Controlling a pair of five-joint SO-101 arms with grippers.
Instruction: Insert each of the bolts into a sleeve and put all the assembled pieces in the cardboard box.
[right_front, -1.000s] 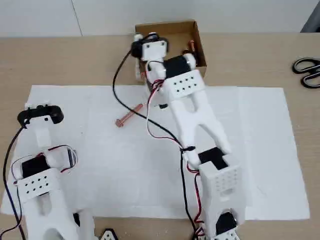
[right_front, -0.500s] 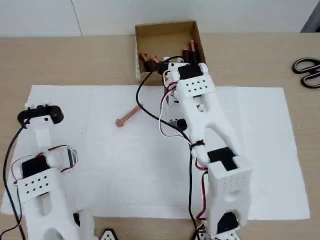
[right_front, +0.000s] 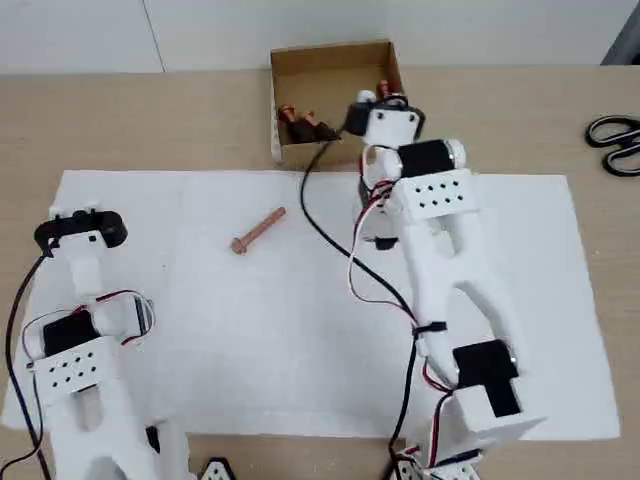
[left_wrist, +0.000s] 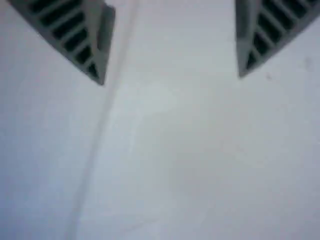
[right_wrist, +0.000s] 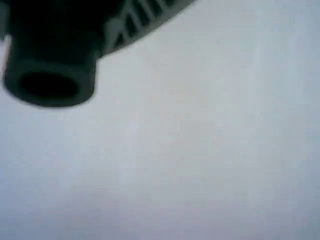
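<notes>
Your white sheet (right_front: 300, 350) covers the table (right_front: 150, 120). The cardboard box (right_front: 335, 55) sits past its far edge, holding assembled pieces (right_front: 300, 122). Your right gripper (right_front: 383, 112) hangs by the box's front right corner, and you cannot tell its grip. Your left gripper (left_wrist: 171, 77) is spread wide, released, over the sheet. One bolt (right_front: 258, 231) lies loose on the sheet.

Looks like a small robotics lab or maker bench to me: pale wooden tabletop (right_front: 150, 120) against a plain white wall (right_front: 200, 30), white paper sheet (right_front: 300, 330) spread over it, black-handled scissors (right_front: 615, 140) lying around, white plastic robot arms (right_front: 440, 230) with exposed wiring.
</notes>
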